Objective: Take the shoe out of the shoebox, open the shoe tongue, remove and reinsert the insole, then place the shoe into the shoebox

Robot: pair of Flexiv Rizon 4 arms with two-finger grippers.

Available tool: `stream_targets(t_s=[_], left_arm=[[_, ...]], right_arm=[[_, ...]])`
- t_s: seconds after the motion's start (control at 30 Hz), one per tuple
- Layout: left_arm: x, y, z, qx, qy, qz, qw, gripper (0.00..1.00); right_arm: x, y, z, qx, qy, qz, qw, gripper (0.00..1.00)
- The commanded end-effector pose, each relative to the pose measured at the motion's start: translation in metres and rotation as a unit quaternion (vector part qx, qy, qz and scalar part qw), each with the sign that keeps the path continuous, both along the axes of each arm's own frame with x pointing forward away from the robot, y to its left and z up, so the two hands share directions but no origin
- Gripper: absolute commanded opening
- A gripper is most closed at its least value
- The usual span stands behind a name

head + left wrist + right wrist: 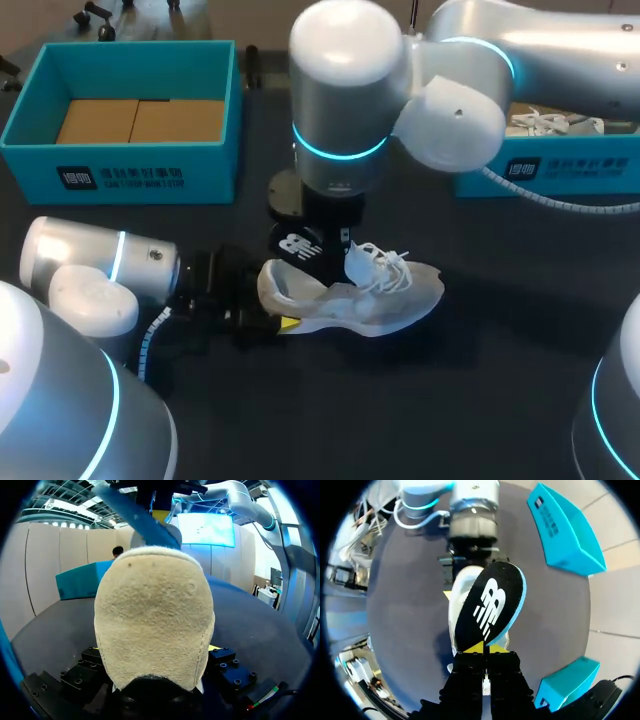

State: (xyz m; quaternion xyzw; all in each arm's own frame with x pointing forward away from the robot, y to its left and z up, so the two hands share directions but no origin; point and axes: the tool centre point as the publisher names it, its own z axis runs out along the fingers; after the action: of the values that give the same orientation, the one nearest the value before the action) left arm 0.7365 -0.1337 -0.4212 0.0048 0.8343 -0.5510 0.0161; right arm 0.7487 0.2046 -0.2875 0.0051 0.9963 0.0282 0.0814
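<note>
Right wrist view: the insole (490, 605) is pinched partway along its length by the right gripper's (484, 649) near-closed tips, over the shoe (454, 615) just ahead. Such a slim hold could be lost, or the insole buckled on reinsertion.

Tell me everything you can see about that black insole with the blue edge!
The insole is held at the shoe. It's a flat, foam-looking piece, black on top with a big white logo and a light blue rim. The right end effector pinches it partway along its length between its yellow tips, so the insole sits tilted, its heel end in the air just above the heel end of the white shoe. Whether its front end brushes the shoe can't be told. Apart from the gripper and possibly the shoe, nothing touches it.
</note>
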Motion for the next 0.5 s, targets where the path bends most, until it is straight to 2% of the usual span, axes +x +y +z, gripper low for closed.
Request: stream_targets(t_s=[0.03, 0.27, 0.5], left_arm=[[-0.001, -0.001, 0.000, 0.002, 0.000, 0.000, 1.000, 0.00], [-0.001, -0.001, 0.000, 0.002, 0.000, 0.000, 1.000, 0.00], [-0.001, -0.001, 0.000, 0.002, 0.000, 0.000, 1.000, 0.00]], right_arm=[[0.001, -0.003, -0.001, 0.042, 0.010, 0.032, 0.999, 0.00], [0.007, 0.014, 0.004, 0.067, 0.024, 0.045, 0.996, 0.00], [0.021, 0.030, 0.007, 0.099, 0.029, 0.061, 0.993, 0.00]])
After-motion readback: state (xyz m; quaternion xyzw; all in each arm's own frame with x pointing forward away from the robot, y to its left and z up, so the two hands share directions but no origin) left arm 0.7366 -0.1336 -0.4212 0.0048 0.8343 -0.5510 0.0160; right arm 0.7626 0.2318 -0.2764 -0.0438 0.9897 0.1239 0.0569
